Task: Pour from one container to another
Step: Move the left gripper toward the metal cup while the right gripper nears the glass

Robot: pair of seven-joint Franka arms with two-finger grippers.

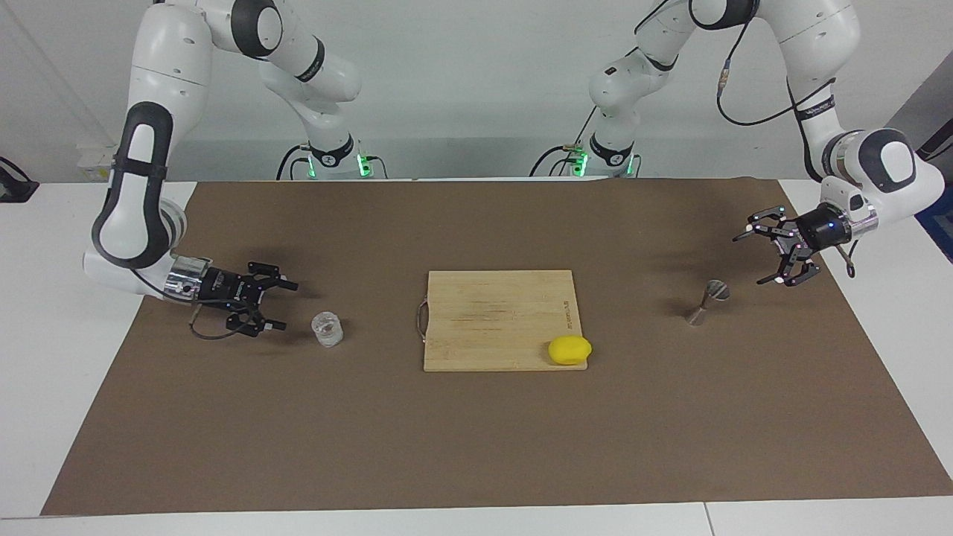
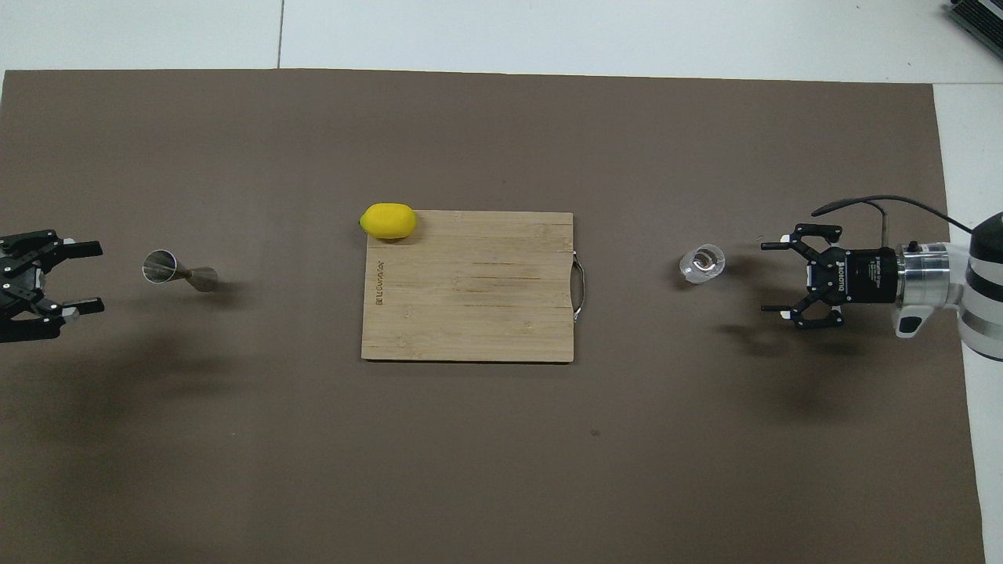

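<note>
The right gripper (image 1: pixel 279 305) sits low beside the glass tumbler (image 1: pixel 327 329), jaws spread wide, lined up to grab it; nothing is held yet. The left gripper (image 1: pixel 770 246) hangs near the metal jigger (image 1: pixel 708 301), jaws spread too, likely to steady it; both cups stand on the counter (image 1: pixel 476 447).

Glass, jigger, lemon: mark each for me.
glass (image 1: pixel 327 329), facing view, on its clear side wall.
jigger (image 1: pixel 707 301), facing view, on its narrow waist.
lemon (image 2: pixel 388 221), overhead view, on the middle of its yellow skin.

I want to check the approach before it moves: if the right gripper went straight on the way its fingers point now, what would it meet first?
Most likely the glass. The right gripper is open, low over the mat and aimed sideways at it, with a small gap between. Its height against the glass is hard to judge, so it might meet the rim rather than the wall.
</note>
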